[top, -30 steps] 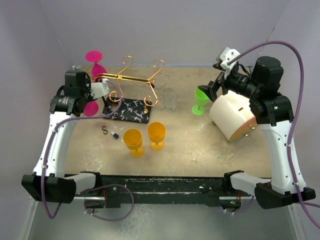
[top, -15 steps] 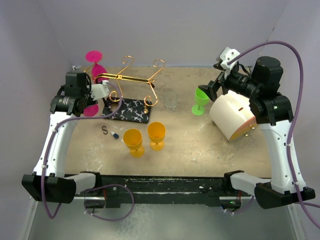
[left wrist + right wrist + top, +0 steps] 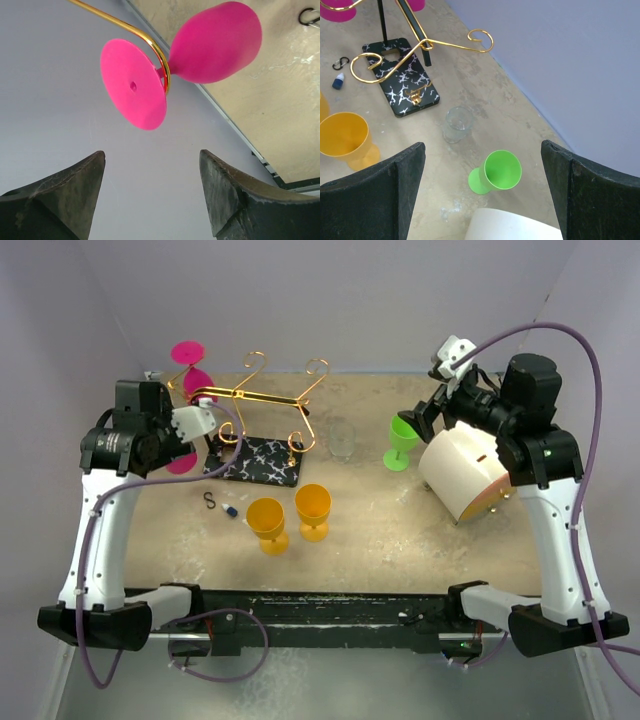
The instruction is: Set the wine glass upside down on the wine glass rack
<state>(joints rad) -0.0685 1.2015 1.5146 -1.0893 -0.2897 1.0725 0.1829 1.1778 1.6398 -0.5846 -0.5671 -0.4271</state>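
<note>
Where two pink glasses (image 3: 196, 380) hang, one rack (image 3: 255, 460)

Count of items on the surface (image 3: 400, 530):
- Pink wine glasses (image 3: 188, 353): two (the second shows only in part beside the left arm (image 3: 105, 520)).
- Yellow goblets (image 3: 266, 520): two.
- Green goblet (image 3: 401, 435): one.
- Clear glass (image 3: 342, 438): one.
- Wine glass rack (image 3: 262, 400): one.
- White drum-shaped object (image 3: 462, 475): one.
- Small black hook (image 3: 209, 501): one.
- Small blue-capped bottle (image 3: 231, 512): one.
</note>
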